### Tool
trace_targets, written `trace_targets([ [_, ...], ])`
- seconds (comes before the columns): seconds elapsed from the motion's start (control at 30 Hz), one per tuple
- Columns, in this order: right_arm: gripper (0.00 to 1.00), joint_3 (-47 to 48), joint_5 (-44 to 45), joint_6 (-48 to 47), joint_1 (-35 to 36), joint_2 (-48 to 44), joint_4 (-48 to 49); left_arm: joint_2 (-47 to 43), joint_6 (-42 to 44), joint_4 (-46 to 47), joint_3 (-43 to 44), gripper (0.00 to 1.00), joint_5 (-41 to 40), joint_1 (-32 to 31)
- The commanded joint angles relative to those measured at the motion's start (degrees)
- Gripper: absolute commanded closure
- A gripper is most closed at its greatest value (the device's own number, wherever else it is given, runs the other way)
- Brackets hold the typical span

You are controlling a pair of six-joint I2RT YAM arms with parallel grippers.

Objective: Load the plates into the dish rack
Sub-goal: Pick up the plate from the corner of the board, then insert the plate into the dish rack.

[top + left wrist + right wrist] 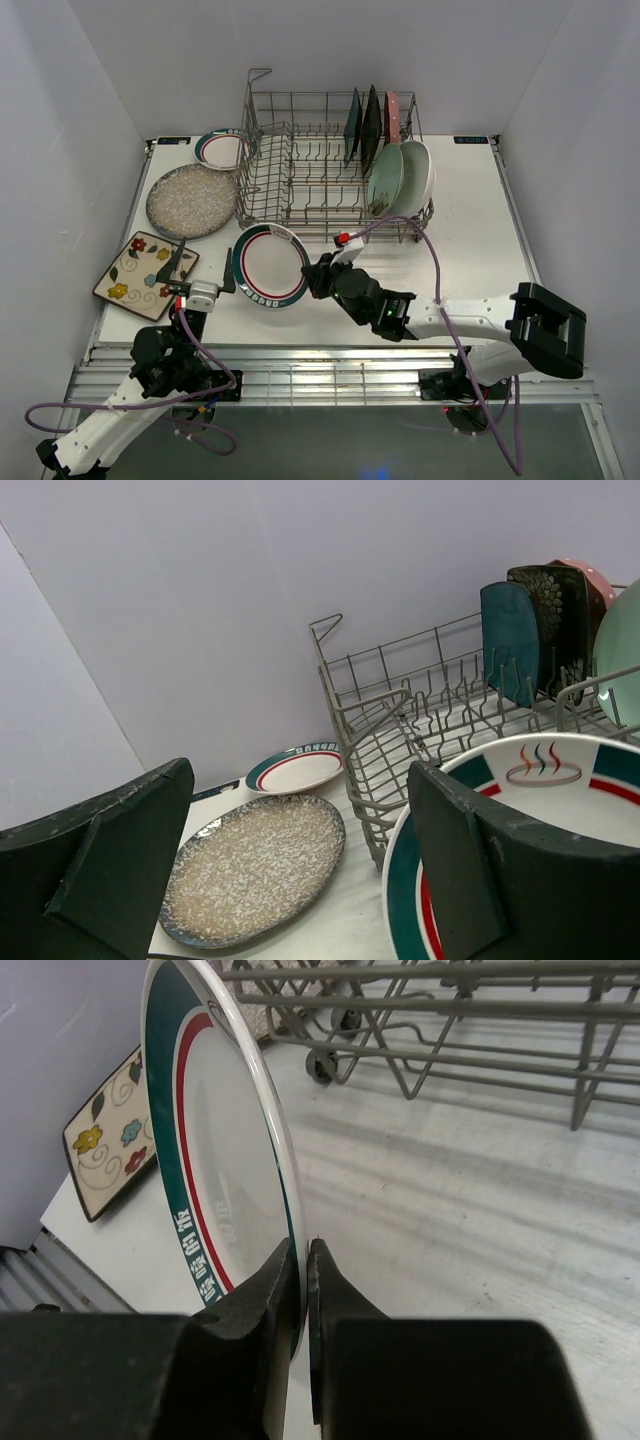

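Top view, with both wrist views. The right gripper point(318, 277) is pinched tight on the right edge of a green-and-red-rimmed plate point(270, 265). In the right wrist view its two fingers point(262, 1295) clamp the white rim from either side, and the plate point(215, 1160) stands steeply on edge above the table point(480, 220). This held plate hangs just in front of the near side of the dish rack point(330, 97), at the rack's left half, apart from the wires.

The left gripper point(205, 272) is spread as wide as it goes and holds nothing. It sits just left of the held plate — whether its right finger point(500, 870) touches the rim cannot be told.

In the rack, at the right end, five plates stand on edge:
- teal square plate point(352, 125), black floral plate point(371, 128) and pink plate point(392, 115) in the far row;
- mint plate point(385, 178) and white oval plate point(417, 178) in the near row.

The tine rows left of the teal square plate stand open.

Flat on the table, left of the rack: a second rimmed plate point(222, 148) at the far corner, a speckled grey plate point(190, 200) touching or nearly touching the rack's left edge, and a cream flowered plate point(143, 275) nearest the left gripper.
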Motion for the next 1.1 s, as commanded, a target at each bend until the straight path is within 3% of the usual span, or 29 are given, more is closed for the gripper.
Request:
trace_targets([
  [0.0,0.92,0.64,7.04,-2.96,0.32,-5.26,1.65,-3.79,0.36,0.06,1.27,0.02,-0.08,-0.22],
  [0.6,0.92,8.1,17.15,-17.2,0.06,-16.7,-5.3,-3.17,0.36,0.06,0.57,0.02,0.98,-0.22],
  [1.07,0.92,19.7,26.47,-34.77,-0.65,-14.69,1.99,-3.35,0.62,-0.03,0.04,0.02,0.89,-0.22],
])
